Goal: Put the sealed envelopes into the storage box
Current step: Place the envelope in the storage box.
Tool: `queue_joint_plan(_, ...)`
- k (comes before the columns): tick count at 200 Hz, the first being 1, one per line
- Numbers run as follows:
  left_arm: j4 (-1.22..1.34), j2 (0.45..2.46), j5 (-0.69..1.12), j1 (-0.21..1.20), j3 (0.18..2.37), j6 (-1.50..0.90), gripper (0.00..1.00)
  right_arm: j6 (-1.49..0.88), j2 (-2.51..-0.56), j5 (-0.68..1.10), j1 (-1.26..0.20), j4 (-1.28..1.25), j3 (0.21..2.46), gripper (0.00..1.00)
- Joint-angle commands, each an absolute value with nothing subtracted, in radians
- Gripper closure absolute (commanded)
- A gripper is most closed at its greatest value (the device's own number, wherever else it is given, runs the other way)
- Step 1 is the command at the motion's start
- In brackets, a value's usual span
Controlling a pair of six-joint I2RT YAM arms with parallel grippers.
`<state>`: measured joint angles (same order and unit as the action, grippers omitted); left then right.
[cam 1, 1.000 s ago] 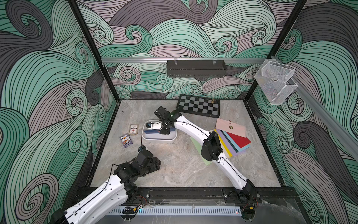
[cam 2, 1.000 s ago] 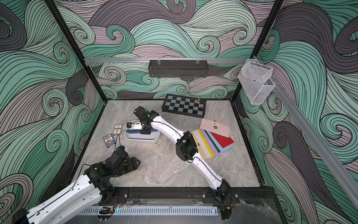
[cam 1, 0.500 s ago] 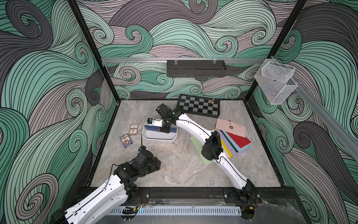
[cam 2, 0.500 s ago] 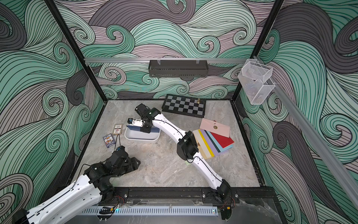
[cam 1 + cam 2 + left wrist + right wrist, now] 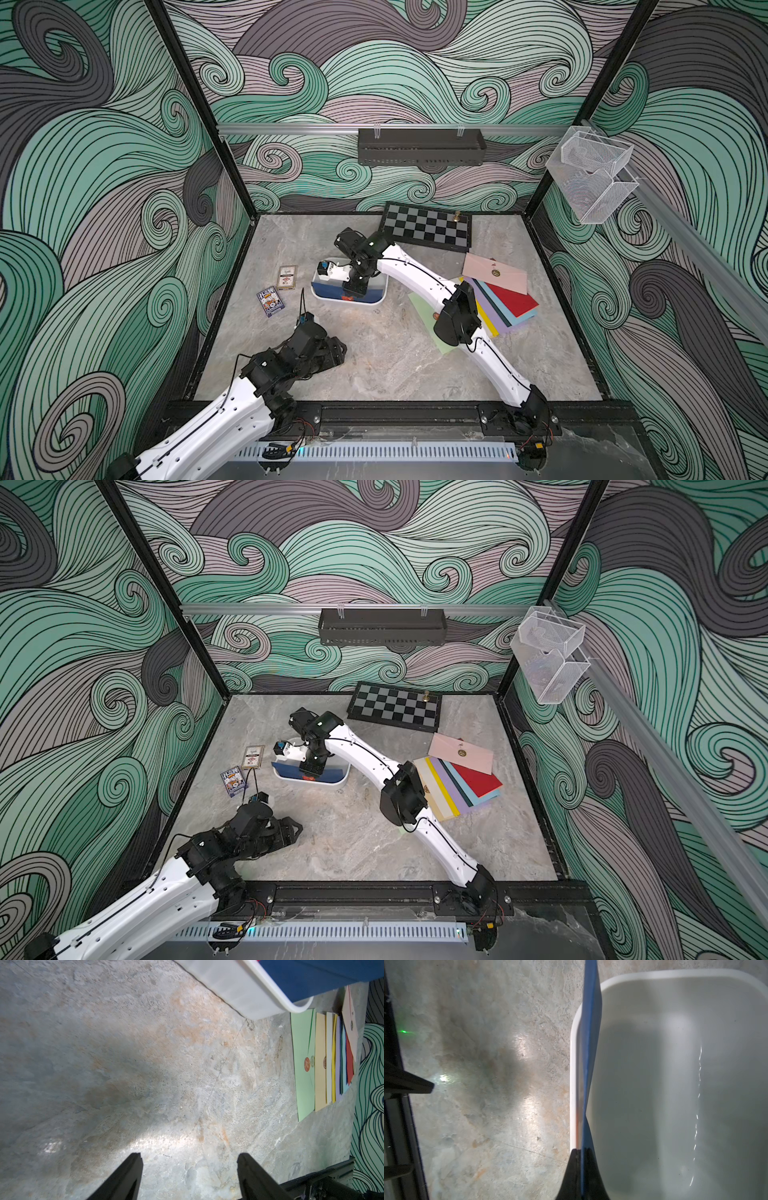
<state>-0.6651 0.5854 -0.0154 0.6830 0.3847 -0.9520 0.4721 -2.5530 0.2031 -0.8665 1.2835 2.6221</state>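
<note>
One navy envelope (image 5: pixel 589 1043) in placement | pinched on edge by right gripper (image 5: pixel 581 1150), jaws pressed onto it | stood just inside near long wall of white storage box (image 5: pixel 675 972), long axis along that wall | next, as judged: release required so it tips flat inside | left gripper (image 5: pixel 189 1157) spread, nothing held | other envelopes (image 5: pixel 507 299) fanned well apart from box.

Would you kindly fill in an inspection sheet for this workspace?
Surface: grey marbled tabletop, no spills seen.
Job's things: navy paper envelope on edge in white plastic storage box; fan of coloured paper envelopes outside.
Clutter: blue card pack, pale card pack, black chessboard.
Grippers: right gripper shut on navy paper envelope; left gripper open, empty.
Cables: thin black cable along right arm.
Surroundings: wave-patterned walls, black wall tray, clear mesh bin.
</note>
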Motion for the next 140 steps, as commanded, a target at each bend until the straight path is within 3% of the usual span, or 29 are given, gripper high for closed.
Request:
queue_joint_plan(1, -0.667, 0.592, -0.009, 0.678, 0.415, -0.933, 0.24, 0.374, -2.513, 0.282, -0.858, 1.336, 2.645, 1.00)
queue_joint_plan(31, -0.666, 0.595, -0.008, 0.679, 0.413, -0.930, 0.24, 0.337, -2.527, 0.393, -0.823, 1.334, 2.695, 1.00)
queue_joint_plan(124, -0.642, 0.636, -0.007, 0.679, 0.417, -0.911, 0.24, 0.494, -2.627, 0.210, -0.826, 1.331, 2.713, 1.00)
queue_joint_plan(140, -0.639, 0.641, -0.006, 0.679, 0.417, -0.913, 0.24, 0.493, -2.627, 0.211, -0.827, 1.313, 2.711, 0.76)
